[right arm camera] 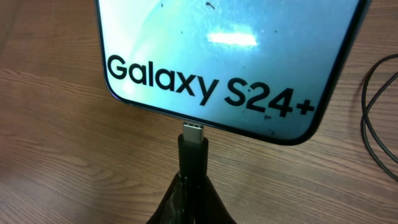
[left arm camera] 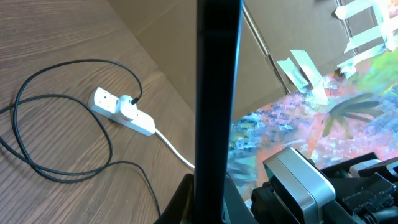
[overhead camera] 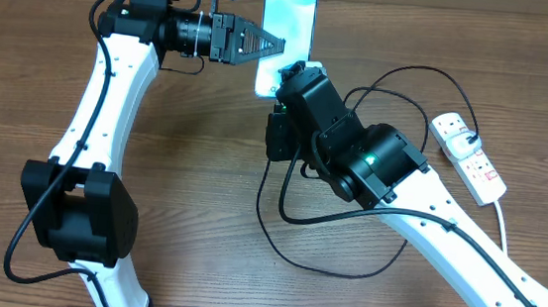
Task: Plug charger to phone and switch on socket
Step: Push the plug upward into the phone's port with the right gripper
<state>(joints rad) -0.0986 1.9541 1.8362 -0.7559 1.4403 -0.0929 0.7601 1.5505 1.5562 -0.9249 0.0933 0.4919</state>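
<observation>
Left gripper (overhead camera: 274, 44) clamps the slim black-edged phone (overhead camera: 291, 11), steadying it; right gripper (right arm camera: 193, 198) pinches the thin black charger connector (right arm camera: 192, 148), its tip at the phone's port.

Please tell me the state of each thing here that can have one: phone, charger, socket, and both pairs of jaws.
phone: screen up, gripped at one long edge.
charger: metal tip at the phone's port, partly showing, not fully in.
socket: plug seated; switch position too small to tell.
left gripper: jaws shut on the phone.
right gripper: jaws shut on the charger's connector.
</observation>
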